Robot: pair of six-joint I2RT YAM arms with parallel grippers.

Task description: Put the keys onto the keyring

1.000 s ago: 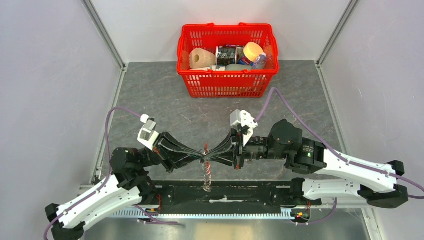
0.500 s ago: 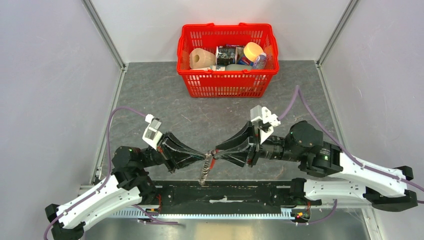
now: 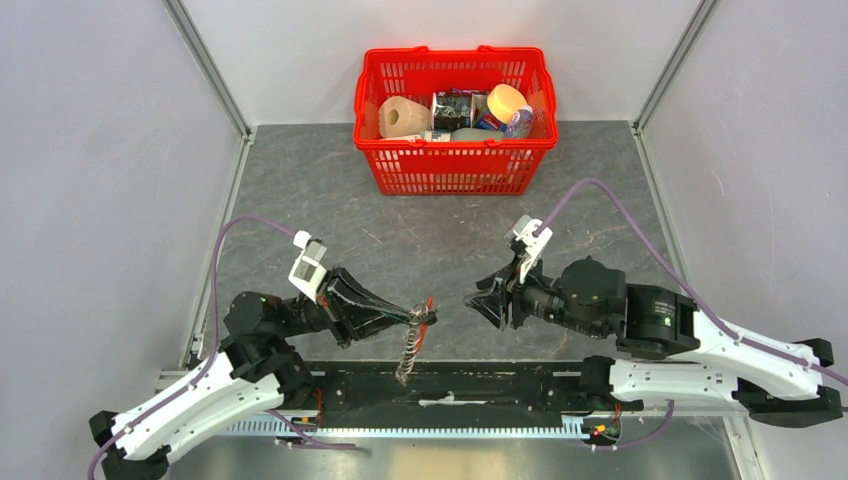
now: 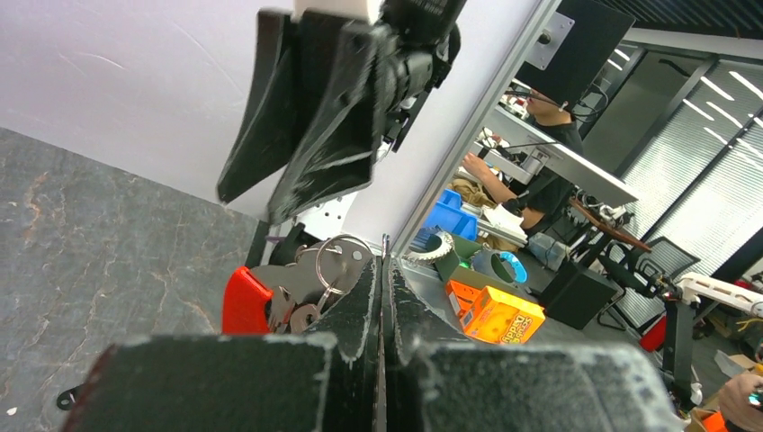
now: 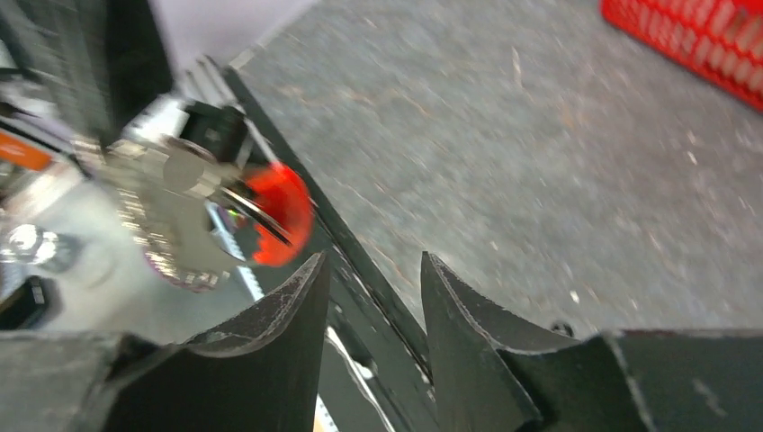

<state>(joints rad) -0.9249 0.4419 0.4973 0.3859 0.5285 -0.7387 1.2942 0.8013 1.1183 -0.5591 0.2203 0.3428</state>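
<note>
My left gripper is clamped tight, fingers pressed flat together, and it holds the keyring off the table. The red strap sits right at the tips and the silvery chain dangles down over the black rail at the near edge. From my left wrist cam the rings and red strap bunch just beside the pads. My right gripper faces the left one across a small gap, apart from the bunch, jaws slightly parted w/ nothing between them. The right wrist view is blurred but shows the same: a narrow open slot, keyring beyond it. A tiny dark piece lies on the mat below the two grippers, too small to make out. The surface is a dark grey mat w/ pale stone-like veins and scuffs. At its far edge stands a red mesh basket packed w/ goods, well apart from both arms. Plain pale walls close in on three sides, w/ aluminium posts in the back corners. Past the enclosure's post, my left wrist cam catches an office: a person at a desk, an orange box, blue bins and ceiling strip lights.
</note>
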